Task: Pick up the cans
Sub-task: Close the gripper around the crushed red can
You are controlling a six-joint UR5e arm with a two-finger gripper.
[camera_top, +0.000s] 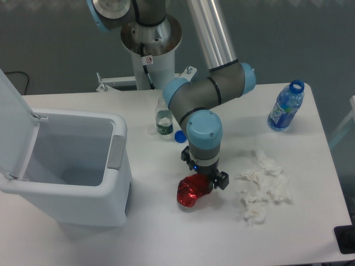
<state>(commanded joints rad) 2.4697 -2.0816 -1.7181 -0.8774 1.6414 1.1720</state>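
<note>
Red can: one, dented, lying on the table just right of the white bin.
Gripper: down at the can's upper right end, probably clamped on it; fingers partly hidden.
Bin lid: open, ready for a drop.
Bottles: two.
Tissue wads: one cluster.
</note>
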